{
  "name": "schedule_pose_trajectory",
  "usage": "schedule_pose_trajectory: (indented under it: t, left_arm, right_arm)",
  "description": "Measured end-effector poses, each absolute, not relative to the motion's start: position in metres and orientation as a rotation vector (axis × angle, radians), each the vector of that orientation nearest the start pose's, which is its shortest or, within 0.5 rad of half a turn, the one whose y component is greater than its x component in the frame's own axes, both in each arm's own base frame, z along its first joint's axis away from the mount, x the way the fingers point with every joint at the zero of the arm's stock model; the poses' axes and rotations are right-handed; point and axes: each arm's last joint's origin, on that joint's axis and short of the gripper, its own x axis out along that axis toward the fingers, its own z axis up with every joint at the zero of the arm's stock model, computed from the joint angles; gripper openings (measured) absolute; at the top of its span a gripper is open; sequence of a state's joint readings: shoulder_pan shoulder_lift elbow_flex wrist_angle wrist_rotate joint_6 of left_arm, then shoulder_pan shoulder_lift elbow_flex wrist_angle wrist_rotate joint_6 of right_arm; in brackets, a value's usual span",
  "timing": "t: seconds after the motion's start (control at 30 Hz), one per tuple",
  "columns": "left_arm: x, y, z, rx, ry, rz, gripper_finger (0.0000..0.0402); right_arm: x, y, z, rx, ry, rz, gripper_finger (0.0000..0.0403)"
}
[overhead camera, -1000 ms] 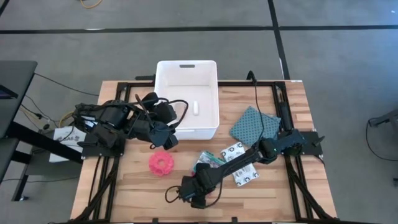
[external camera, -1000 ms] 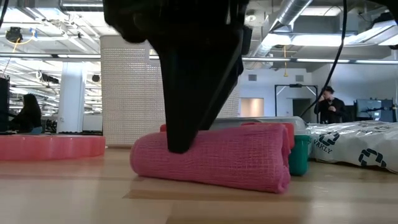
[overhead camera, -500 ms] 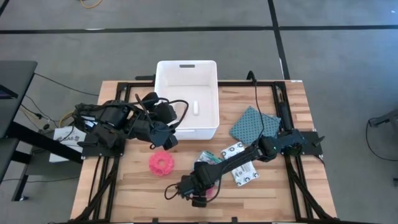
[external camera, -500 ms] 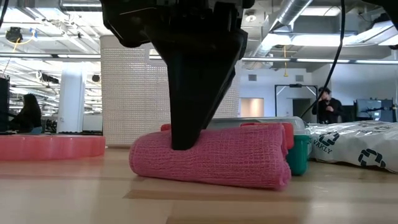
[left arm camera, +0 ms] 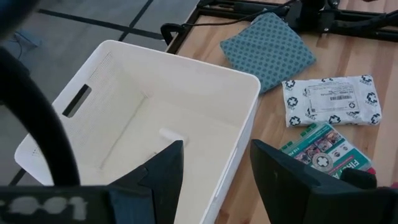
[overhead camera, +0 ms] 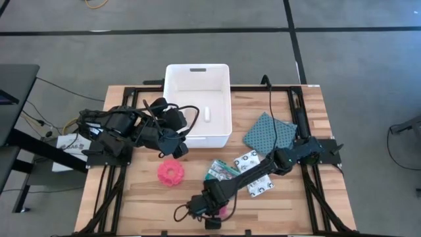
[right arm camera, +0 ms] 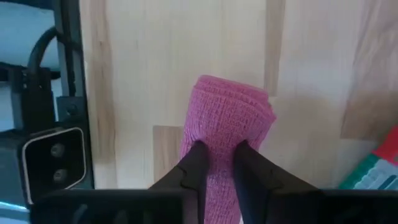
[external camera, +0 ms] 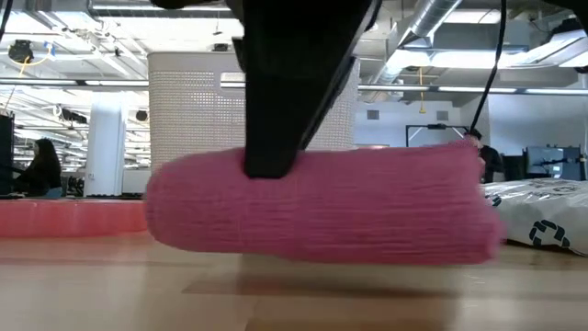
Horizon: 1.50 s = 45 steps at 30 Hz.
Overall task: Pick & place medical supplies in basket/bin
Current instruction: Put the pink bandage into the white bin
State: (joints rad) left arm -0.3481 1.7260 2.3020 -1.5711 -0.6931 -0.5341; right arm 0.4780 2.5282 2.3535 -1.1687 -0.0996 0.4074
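Since a second ago the pink roll [external camera: 317,202] has come up off the table [external camera: 110,285]: then it lay flat on the wood, and now the low view shows a strip of bare wood under it. The right jaws [right arm camera: 216,155] have closed and are clenched near its middle, one finger on each side, with the roll sticking out ahead of them above the table's front edge. The lift is slight as far as the low view shows.

Just behind the right jaws, along the arm, lie the teal-green printed packet [overhead camera: 221,170] and the white black-patterned pouch [overhead camera: 253,178]; further back is the teal dotted cloth [overhead camera: 268,133]. To their left sits the pink spiky disc [overhead camera: 171,173].

The left jaws [left arm camera: 214,165] stand released, with a clear gap between the fingers, holding nothing, over the near wall of the white bin [overhead camera: 197,135]. A small white piece [overhead camera: 206,115] lies inside the bin.
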Motion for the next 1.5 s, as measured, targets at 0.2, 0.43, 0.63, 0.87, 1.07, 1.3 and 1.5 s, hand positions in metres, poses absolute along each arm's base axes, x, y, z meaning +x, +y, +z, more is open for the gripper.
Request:
schedule_pose_trajectory:
  t: [0.2, 0.43, 0.63, 0.87, 1.07, 1.3, 1.5]
  left_arm:
    - [0.272, -0.079, 0.473, 0.001, 0.745, 0.528, 0.0176]
    - [0.269, -0.078, 0.475, -0.004, 0.738, 0.525, 0.0176]
    - [0.258, -0.075, 0.483, -0.04, 0.709, 0.521, 0.0176]
    - [0.253, -0.082, 0.484, -0.055, 0.717, 0.468, 0.0176]
    - [0.258, -0.093, 0.478, -0.045, 0.745, 0.429, 0.0176]
    - [0.258, -0.093, 0.478, -0.04, 0.736, 0.441, 0.0176]
    - [0.258, -0.093, 0.478, -0.016, 0.736, 0.443, 0.0176]
  right_arm:
    - [0.448, 0.238, 0.185, 0.068, 1.39, 0.198, 0.0012]
    - [0.441, 0.216, 0.231, 0.063, 1.329, 0.138, 0.0004]
    - [0.439, 0.201, 0.266, 0.055, 1.204, 0.095, 0.0003]
    - [0.446, 0.216, 0.249, -0.027, 1.172, 0.26, 0.0003]
    - [0.449, 0.218, 0.257, -0.046, 1.115, 0.322, 0.0008]
    - [0.458, 0.208, 0.249, 0.109, 1.147, 0.3, 0.0011]
    - [0.448, 0.199, 0.245, 0.153, 1.289, 0.203, 0.0051]
